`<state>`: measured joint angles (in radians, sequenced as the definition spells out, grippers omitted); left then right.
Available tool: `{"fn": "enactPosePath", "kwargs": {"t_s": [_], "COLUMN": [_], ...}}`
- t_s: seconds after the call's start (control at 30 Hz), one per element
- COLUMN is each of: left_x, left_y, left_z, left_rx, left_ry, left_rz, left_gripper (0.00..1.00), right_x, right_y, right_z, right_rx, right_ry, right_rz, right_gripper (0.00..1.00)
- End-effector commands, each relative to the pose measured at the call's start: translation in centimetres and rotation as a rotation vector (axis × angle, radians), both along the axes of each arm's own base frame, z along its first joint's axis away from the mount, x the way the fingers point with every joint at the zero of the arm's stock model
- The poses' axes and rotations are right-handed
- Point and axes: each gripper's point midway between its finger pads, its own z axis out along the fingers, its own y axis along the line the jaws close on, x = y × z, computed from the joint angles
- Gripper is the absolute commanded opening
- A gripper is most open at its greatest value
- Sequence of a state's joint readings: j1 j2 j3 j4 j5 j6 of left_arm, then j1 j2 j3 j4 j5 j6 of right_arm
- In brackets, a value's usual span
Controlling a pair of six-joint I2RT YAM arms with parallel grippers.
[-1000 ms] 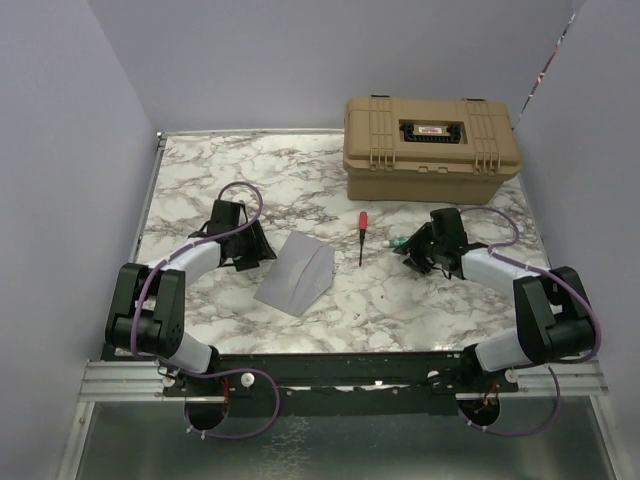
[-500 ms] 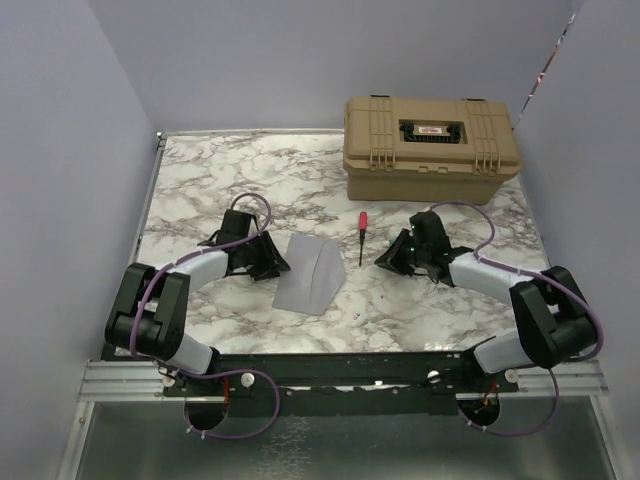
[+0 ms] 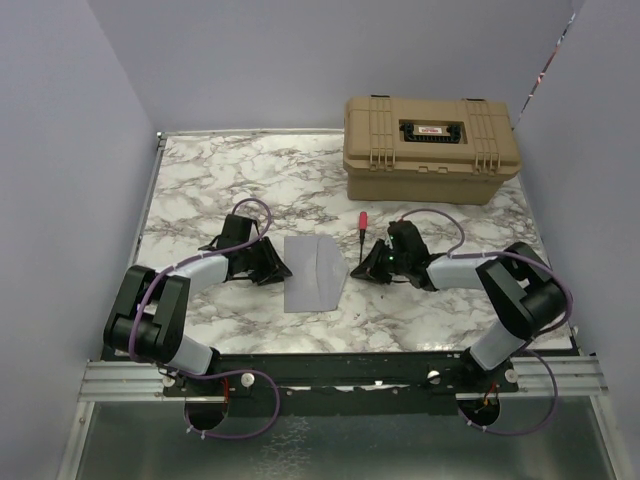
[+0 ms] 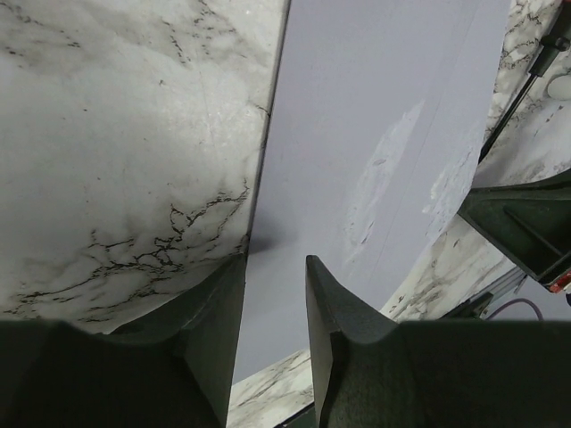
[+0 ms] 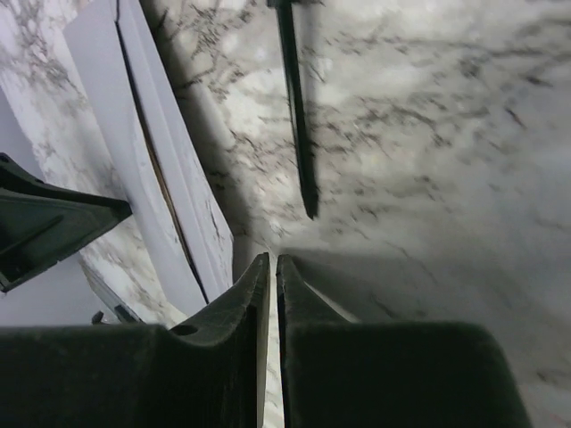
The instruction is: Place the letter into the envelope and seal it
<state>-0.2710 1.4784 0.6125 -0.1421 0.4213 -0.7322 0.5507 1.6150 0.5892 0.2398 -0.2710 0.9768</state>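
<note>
Envelope point(image 3: 315, 272) lies flat on the table point(image 3: 200, 190) between our arms, long axis near to far. A tan sliver, likely the letter point(image 5: 161, 183), shows in the slit along its right side. Our left gripper point(image 3: 283, 268) sits at the left long edge, jaws partly apart and clamping nothing. Our right gripper point(image 3: 360, 269), pinched together and empty, points at the right edge from just beside it, so we judge that side is the right arm's.

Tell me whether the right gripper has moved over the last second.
Yes. The right gripper has slid left toward the envelope, from right of the red screwdriver to beside its tip.
</note>
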Motion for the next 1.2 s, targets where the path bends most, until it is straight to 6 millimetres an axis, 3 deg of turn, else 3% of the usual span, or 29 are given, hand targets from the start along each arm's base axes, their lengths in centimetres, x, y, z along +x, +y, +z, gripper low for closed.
{"fn": "enactPosePath", "kwargs": {"t_s": [0.0,0.1,0.33,0.43,0.8,1.17], "left_x": [-4.7,-4.7,-4.6,-4.7,-4.6,-4.3], "left_y": [2.5,2.6,2.9,2.9,3.0,2.9], "left_z": [-4.3,-4.4,-4.6,-4.7,-4.7,-4.7], "left_rx": [0.156,0.161,0.176,0.178,0.186,0.183], "left_ry": [0.197,0.205,0.203,0.209,0.197,0.193], "left_rz": [-0.008,-0.001,0.008,0.007,0.004,0.004], "left_gripper": [0.36,0.35,0.32,0.31,0.3,0.29], "right_x": [-0.6,-0.6,-0.3,-0.2,1.2,0.7], "right_y": [1.3,2.3,5.0,6.1,8.3,9.3], "right_z": [-2.0,-1.7,3.6,4.4,3.1,-0.2], "right_rx": [0.023,0.07,0.281,0.338,0.298,0.213], "right_ry": [0.026,0.01,-0.221,-0.248,-0.227,-0.134], "right_rz": [0.049,0.076,0.181,0.233,0.281,0.33], "right_gripper": [0.1,0.1,0.08,0.09,0.09,0.09]}}
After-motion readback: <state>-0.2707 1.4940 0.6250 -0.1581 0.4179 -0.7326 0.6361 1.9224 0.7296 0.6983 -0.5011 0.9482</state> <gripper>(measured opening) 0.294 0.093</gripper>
